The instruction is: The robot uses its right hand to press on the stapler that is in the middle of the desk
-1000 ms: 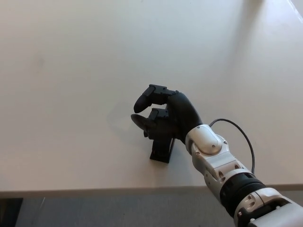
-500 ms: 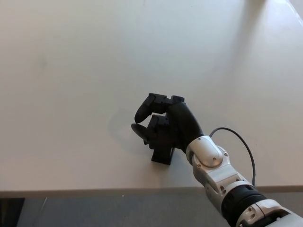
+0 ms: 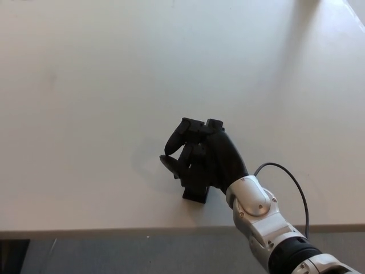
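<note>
Right hand [image 3: 202,157] curled over black stapler [image 3: 195,191] — near desk [image 3: 85,85] edge.

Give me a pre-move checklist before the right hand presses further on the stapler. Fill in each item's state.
1. Right hand is above the stapler: ok.
2. Stapler sits on the desk, back end visible near the front edge: ok.
3. Hand actually contacts the stapler top: cannot tell, the hand hides it.
4. Stapler front end clear of obstacles: cannot tell, it is covered.
5. Wrist cable loops clear of the stapler: ok.
6. Left hand is out of the way: ok, not in view.
</note>
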Robot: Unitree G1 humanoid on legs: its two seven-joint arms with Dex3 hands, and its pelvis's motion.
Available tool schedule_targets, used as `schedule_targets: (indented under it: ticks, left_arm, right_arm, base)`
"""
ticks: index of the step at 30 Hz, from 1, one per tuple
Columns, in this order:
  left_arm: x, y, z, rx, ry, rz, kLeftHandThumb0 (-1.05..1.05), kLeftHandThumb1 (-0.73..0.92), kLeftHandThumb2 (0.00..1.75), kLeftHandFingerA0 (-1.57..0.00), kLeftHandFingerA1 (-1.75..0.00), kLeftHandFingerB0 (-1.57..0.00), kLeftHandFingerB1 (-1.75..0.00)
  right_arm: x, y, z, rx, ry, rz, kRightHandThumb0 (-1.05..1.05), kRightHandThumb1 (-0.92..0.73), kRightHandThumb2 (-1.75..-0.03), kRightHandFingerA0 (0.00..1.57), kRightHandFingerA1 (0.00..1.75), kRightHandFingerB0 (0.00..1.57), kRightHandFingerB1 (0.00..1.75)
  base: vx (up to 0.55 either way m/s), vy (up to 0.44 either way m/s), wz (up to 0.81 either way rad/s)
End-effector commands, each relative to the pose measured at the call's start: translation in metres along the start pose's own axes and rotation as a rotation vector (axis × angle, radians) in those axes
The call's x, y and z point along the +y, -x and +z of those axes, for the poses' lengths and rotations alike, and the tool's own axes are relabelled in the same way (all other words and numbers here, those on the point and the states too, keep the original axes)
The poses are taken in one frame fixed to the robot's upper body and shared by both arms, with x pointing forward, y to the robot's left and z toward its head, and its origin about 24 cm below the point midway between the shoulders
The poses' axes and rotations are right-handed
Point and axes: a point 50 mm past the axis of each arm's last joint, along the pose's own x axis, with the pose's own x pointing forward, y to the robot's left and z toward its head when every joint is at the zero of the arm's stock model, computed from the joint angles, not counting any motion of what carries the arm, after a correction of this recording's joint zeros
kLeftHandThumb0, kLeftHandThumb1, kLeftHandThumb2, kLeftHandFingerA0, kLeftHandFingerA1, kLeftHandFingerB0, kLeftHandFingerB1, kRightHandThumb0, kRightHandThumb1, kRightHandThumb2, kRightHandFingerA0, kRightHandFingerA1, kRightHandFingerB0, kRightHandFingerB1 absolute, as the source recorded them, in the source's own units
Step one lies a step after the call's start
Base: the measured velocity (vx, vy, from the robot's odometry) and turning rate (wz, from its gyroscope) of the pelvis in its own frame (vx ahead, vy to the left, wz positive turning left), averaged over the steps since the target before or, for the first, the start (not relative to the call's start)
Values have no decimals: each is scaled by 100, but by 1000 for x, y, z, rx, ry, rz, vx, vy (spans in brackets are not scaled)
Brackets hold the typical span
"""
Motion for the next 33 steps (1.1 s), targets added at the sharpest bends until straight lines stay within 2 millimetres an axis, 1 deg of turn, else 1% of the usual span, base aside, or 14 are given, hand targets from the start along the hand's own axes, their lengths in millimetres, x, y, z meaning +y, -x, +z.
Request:
schedule_targets:
  ticks: [1, 9, 12, 14, 16, 18, 21, 25, 27, 29, 30, 31, 32, 33]
  left_arm:
    - [19, 8, -2, -58, 128, 171, -34, 67, 120, -7, -53, -6, -53]
    - [20, -1, 13, -107, 124, 154, -34, 67, 119, -8, -53, -7, -53]
    - [13, -2, 15, -114, 123, 145, -34, 67, 120, -6, -52, -5, -52]
    - [17, -5, 24, -138, 105, 152, -33, 69, 121, -6, -52, -5, -52]
    - [18, -6, 29, -153, 111, 160, -33, 69, 121, -7, -52, -6, -52]
    - [18, -5, 28, -158, 111, 160, -32, 70, 121, -7, -52, -5, -52]
    - [20, -6, 30, -156, 100, 146, -31, 70, 121, -7, -52, -6, -52]
    - [19, -4, 26, -140, 113, 149, -33, 68, 120, -7, -52, -6, -52]
    - [20, -4, 24, -135, 132, 148, -34, 67, 119, -7, -53, -6, -52]
    - [21, 0, 17, -112, 97, 144, -34, 67, 119, -6, -52, -5, -51]
    - [21, 1, 15, -99, 89, 143, -59, 92, 69, -22, -45, -17, -41]
    - [21, 2, 12, -85, 97, 141, -32, 71, 121, -6, -51, -4, -50]
    - [20, 2, 10, -80, 112, 143, -33, 70, 121, -6, -52, -4, -51]
    - [20, 2, 10, -78, 117, 144, -33, 70, 121, -6, -52, -4, -51]
  right_arm:
    - [142, 104, -96, 525, -213, 118, -24, -56, -59, 83, 162, 74, 155]
    - [137, 85, -77, 408, -280, 21, -31, -53, -60, 93, 155, 82, 146]
    - [144, 118, -105, 589, -220, 50, -31, -51, -60, 91, 162, 88, 138]
    - [143, 130, -115, 659, -224, 34, -38, -57, -61, 88, 168, 70, 155]
    - [140, 127, -114, 644, -220, 38, -43, -52, -62, 92, 165, 76, 155]
    - [138, 127, -114, 638, -237, 42, -26, -53, -58, 87, 168, 77, 159]
    - [137, 127, -115, 644, -213, 49, -38, -52, -66, 92, 158, 75, 144]
    - [140, 124, -113, 642, -208, 56, -39, -58, -62, 86, 166, 69, 156]
    - [135, 98, -92, 500, -208, 56, -30, -55, -59, 87, 167, 76, 158]
    - [124, 54, -48, 243, -229, 44, -32, -56, -61, 87, 161, 75, 154]
    - [119, 39, -29, 144, -223, 39, -28, -58, -57, 87, 158, 72, 156]
    - [111, 20, 2, -7, -218, 41, -35, -58, -61, 83, 162, 68, 151]
    - [103, 6, 32, -139, -221, 44, -31, -60, -63, 84, 160, 70, 150]
    - [101, 2, 40, -174, -224, 46, -31, -60, -63, 84, 160, 70, 150]
  base:
    - [0, 0, 0]
    - [0, 0, 0]
    - [0, 0, 0]
    - [0, 0, 0]
    - [0, 0, 0]
    - [0, 0, 0]
    - [0, 0, 0]
    - [0, 0, 0]
    - [0, 0, 0]
    - [0, 0, 0]
    - [0, 0, 0]
    - [0, 0, 0]
    - [0, 0, 0]
    - [0, 0, 0]
